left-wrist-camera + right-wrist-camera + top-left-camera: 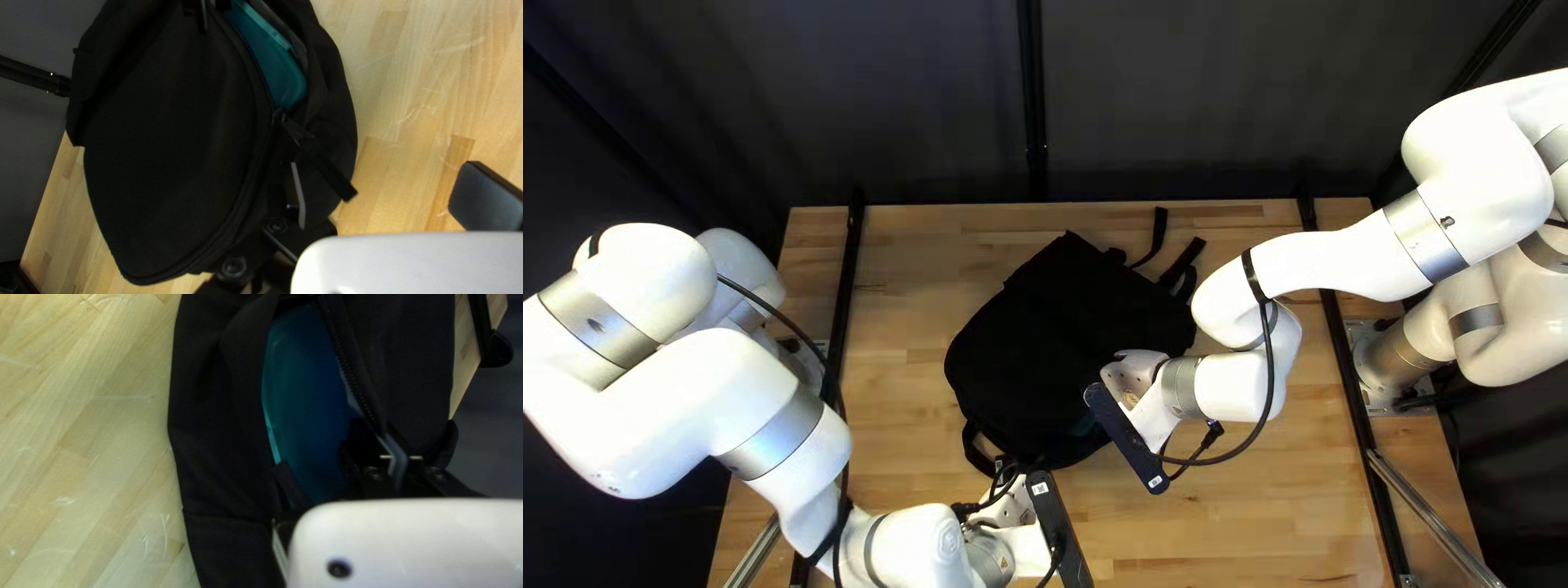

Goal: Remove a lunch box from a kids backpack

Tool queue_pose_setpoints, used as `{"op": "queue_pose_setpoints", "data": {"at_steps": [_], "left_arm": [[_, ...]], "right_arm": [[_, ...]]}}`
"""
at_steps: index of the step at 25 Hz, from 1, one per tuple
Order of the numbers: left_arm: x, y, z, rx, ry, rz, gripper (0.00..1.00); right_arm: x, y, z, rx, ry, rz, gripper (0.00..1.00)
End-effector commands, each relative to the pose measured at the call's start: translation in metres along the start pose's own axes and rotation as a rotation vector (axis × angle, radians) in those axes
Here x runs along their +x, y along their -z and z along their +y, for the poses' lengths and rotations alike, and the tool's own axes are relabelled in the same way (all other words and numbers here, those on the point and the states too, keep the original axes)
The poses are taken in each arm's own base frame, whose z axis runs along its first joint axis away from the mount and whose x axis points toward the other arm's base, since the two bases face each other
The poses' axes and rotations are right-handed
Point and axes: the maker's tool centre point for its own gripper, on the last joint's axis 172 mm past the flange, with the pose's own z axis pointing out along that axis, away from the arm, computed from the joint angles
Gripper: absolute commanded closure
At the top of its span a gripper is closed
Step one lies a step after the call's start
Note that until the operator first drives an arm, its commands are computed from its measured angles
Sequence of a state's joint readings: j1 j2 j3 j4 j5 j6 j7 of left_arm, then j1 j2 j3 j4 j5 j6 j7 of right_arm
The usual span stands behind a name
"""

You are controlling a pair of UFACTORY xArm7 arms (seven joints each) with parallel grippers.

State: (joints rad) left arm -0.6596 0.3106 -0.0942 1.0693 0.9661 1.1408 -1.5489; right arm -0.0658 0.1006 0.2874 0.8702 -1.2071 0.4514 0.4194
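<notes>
In the top left view my left gripper (pixel 1026 516) is just below the black backpack (pixel 1046 327), and my right gripper (pixel 1135 383) is over its lower right part. The left wrist view shows my left gripper (pixel 387 193) open, one finger over the backpack's side (pixel 174 130), the other over bare wood. A teal lunch box (pixel 280 76) lies inside the backpack's unzipped opening. In the right wrist view my right gripper (pixel 397 457) is shut on the zippered edge beside the lunch box (pixel 305 381). Dark cloth hides the rest of the box.
Shoulder straps (pixel 1176 267) lie at the backpack's upper end. A strap-like zipper pull (pixel 327 169) hangs from the opening toward my left gripper. The wooden tabletop (pixel 899 359) surrounds the backpack, with black rails (pixel 1356 381) along both sides and a dark curtain (pixel 1176 98) behind.
</notes>
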Motion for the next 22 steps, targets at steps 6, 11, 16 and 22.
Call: {"op": "queue_pose_setpoints", "data": {"at_steps": [6,11,16,22], "left_arm": [[-0.012,-0.01,-0.006,0.025,0.019,0.0,0.4],[-0.013,-0.013,-0.01,0.035,0.021,0.004,0.9],[-0.009,-0.015,-0.01,0.044,0.015,0.014,1.0],[-0.013,-0.014,-0.013,0.051,0.013,0.015,1.0]], "right_arm": [[0.002,0.002,0.002,-0.002,-0.002,0.001,1.0],[0.003,0.002,0.0,0.003,-0.003,-0.001,1.0],[0.003,0.002,-0.002,0.007,-0.004,-0.002,1.0],[-0.001,0.001,-0.007,0.016,-0.011,-0.004,1.0]]}}
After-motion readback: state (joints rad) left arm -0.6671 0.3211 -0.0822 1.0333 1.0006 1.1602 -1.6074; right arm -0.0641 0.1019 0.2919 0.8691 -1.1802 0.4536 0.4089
